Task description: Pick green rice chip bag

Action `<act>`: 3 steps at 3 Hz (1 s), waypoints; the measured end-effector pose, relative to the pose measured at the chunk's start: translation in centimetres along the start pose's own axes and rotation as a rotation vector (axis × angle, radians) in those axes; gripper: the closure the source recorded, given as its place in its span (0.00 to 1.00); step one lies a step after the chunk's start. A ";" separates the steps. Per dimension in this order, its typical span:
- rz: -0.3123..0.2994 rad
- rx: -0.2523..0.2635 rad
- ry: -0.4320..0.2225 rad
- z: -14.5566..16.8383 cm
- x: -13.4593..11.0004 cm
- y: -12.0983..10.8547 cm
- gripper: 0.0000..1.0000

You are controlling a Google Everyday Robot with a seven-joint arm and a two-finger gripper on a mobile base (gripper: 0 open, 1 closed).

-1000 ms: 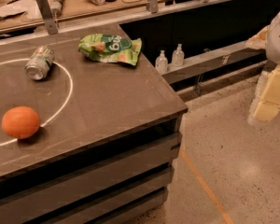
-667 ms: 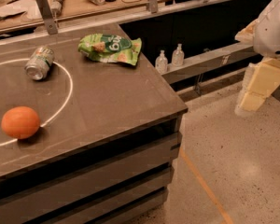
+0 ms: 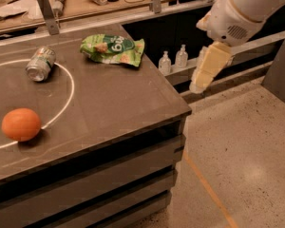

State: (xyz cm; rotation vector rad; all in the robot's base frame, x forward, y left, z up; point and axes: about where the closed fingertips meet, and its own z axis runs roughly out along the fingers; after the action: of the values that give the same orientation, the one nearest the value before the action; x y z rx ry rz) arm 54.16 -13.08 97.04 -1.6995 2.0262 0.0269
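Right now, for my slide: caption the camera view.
Robot claw hangs beside table; green rice chip bag lies untouched.

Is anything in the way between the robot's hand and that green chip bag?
Nothing visible. The gripper hangs beyond the right edge of the table; only its bare surface separates it from the green rice chip bag. The can and orange lie farther left.
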 end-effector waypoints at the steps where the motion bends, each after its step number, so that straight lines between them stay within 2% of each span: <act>1: -0.002 0.008 -0.080 5.8 -5.7 -3.4 0.00; 2: 0.004 0.001 -0.134 10.0 -9.3 -5.5 0.00; 3: 0.004 0.001 -0.134 10.0 -9.3 -5.5 0.00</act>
State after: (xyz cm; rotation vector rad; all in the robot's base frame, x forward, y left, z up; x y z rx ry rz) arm 63.74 -2.48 93.32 -1.6475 1.9311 0.1373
